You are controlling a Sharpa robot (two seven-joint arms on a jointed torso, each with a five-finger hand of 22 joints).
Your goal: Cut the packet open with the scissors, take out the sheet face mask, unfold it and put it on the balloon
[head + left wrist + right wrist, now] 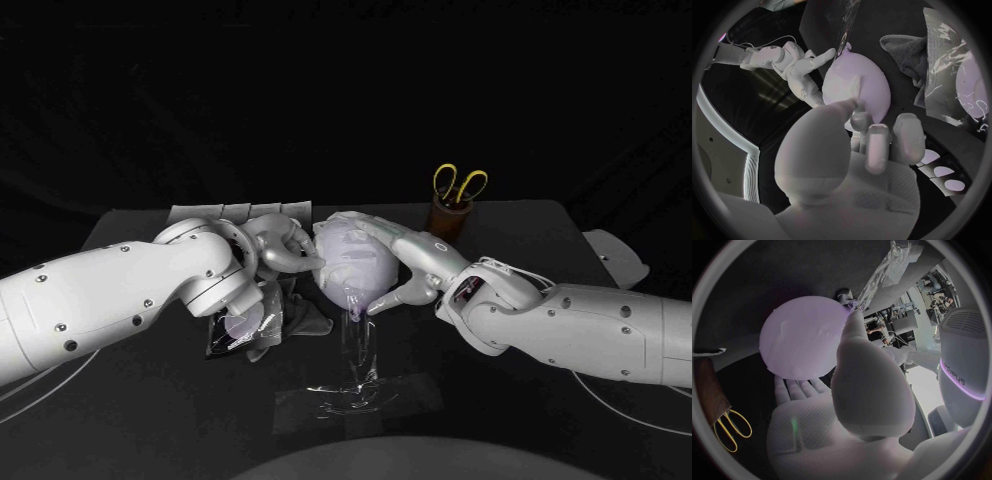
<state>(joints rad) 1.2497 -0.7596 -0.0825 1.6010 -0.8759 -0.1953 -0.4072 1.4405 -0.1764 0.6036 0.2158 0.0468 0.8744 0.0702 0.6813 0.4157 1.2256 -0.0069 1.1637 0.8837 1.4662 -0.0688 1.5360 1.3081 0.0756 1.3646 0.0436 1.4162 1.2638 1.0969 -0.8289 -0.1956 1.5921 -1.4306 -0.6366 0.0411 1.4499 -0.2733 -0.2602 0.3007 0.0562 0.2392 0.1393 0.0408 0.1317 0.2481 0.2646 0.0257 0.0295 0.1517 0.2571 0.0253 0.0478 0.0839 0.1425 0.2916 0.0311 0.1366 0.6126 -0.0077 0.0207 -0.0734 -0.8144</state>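
Observation:
A pale lilac balloon [353,262] stands upright on a clear stand [355,388] at the table's middle. A thin pale sheet seems to lie over its top, though I cannot make out its edges. My left hand [283,250] is at the balloon's left side, its fingertips [879,137] against the balloon [859,82]. My right hand [392,268] cups the right side, its thumb reaching beneath the balloon [804,335] and its fingers [798,388] flat across the top. The shiny packet [238,332] lies under my left forearm. The yellow-handled scissors [460,183] stand in a brown holder.
A dark cloth [299,315] lies beside the packet, left of the stand. A row of flat packets with lilac ovals lies at the table's back left. The brown holder [451,216] stands at the back right. A white object [617,255] sits at the right edge.

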